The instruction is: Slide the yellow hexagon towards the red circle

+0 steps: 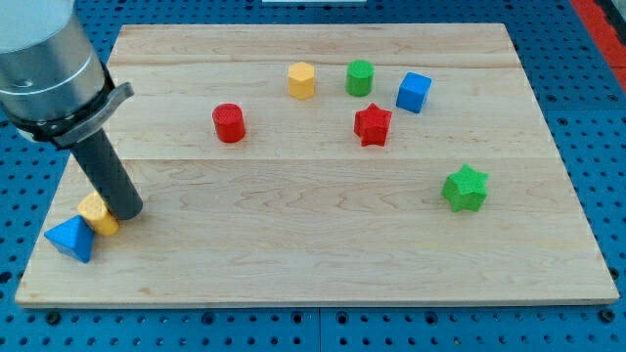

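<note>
My tip (127, 208) sits at the board's lower left, down on the wood; it is a plain rod end, nothing held or clamped. It is touching or just beside a small yellow block (98, 213) on its left side, shape not clear. Just beyond that, at the view's lower-left corner, lies a blue triangular block (70, 238), touching or nearly touching the small yellow one.

Yellow hexagon (301, 79): upper middle of the board, well apart from my tip, standing free. Red circle (229, 122): to the view's left of the hexagon and a little lower, near it but not touching. The strip of wood between the two is bare.

Neighbours of the hexagon, going outward:
- green cylinder (360, 76) just beside it on the view's right, small gap between them
- blue cube (414, 92) further right, near the green cylinder
- red star (372, 124) below the green cylinder, lower right of the hexagon
- green star (465, 188) alone toward the view's right, well apart from the rest

All blocks rest on a pale wooden board (313, 264) of jointed planks. Around it, a blue perforated table (587, 117) shows at the edges.

No readable writing or labels on blocks, board or arm. No containers in view
</note>
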`<state>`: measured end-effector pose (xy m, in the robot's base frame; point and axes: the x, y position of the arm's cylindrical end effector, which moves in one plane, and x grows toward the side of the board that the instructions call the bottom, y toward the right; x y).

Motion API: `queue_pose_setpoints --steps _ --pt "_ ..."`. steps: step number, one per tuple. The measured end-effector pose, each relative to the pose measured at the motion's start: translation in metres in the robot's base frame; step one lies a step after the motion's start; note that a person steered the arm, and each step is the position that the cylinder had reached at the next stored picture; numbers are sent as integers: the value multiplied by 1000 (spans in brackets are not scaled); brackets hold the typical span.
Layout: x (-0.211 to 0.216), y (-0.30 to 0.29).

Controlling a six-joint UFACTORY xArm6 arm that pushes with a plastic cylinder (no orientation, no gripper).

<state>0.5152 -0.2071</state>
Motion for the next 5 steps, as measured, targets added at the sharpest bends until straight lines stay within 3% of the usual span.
queue_pose_setpoints --steps 2,5 --pt "-2 2" --pt "-113 172"
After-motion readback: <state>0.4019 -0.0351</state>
